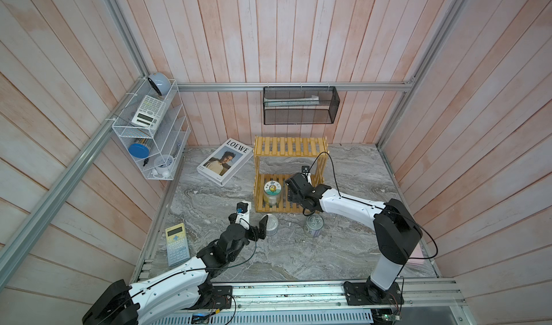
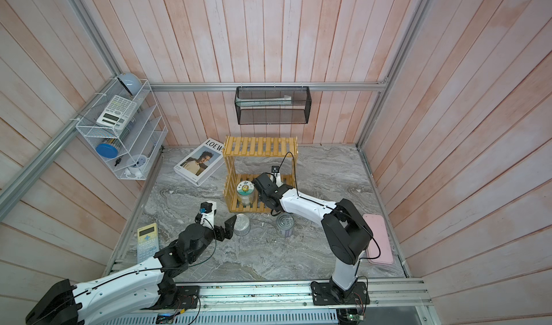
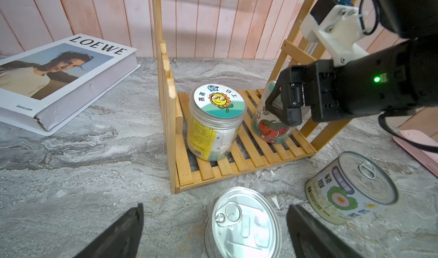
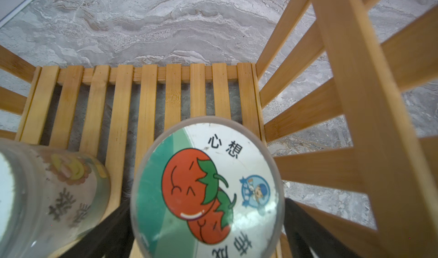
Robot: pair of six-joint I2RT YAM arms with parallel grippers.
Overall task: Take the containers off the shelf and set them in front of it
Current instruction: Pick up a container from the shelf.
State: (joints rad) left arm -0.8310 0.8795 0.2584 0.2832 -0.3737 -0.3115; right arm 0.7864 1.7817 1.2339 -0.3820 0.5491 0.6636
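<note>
Left gripper (image 3: 214,209) wide open above and short of plain tin can (image 3: 244,223), holding nothing | flower-label can (image 3: 350,188) beside it, both in front of shelf (image 3: 237,159) | sunflower jar (image 3: 218,117) and tomato jar (image 4: 208,185) on lower tier | right gripper (image 3: 282,109) open, flanking tomato jar, unclamped | step: third container; next: close, lift clear of side rails | top views hide tomato jar behind right gripper; right wrist shows it.

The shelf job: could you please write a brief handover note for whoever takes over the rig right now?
Left gripper: open, jaws above and back from the silver can, not gripping it.
Right gripper: open, straddling the tomato jar on the lower tier of the shelf.
Done: silver can and flower-label can stand on the table in front of the shelf.
To do: tomato jar and flower jar, both on the lower tier.
</note>
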